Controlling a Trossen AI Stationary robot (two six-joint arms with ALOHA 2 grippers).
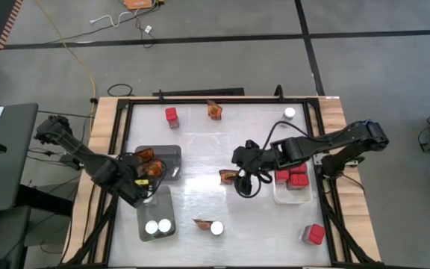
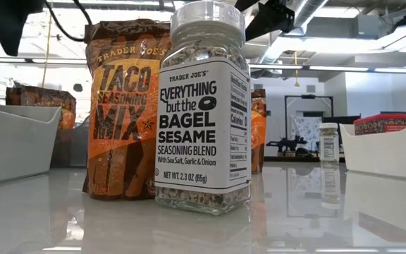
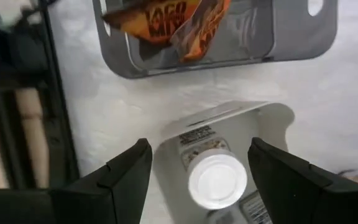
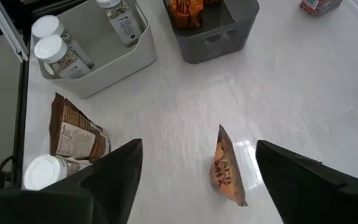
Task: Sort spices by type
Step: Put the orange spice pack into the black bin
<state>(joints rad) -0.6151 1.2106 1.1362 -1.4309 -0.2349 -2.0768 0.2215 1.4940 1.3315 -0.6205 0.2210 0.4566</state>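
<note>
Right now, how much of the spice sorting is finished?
Partly. Done: packets in the grey tray, jars in the white tray, red boxes in the clear tray. In hand: open right gripper over a packet. Left: loose items around the table.

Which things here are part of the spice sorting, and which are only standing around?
For the job:
- red boxes
- white-lidded jars
- orange-brown packets
- left gripper, open over the white tray
- right gripper, open over a packet

Not sorted themselves:
- grey tray
- white tray
- clear tray
- table
</note>
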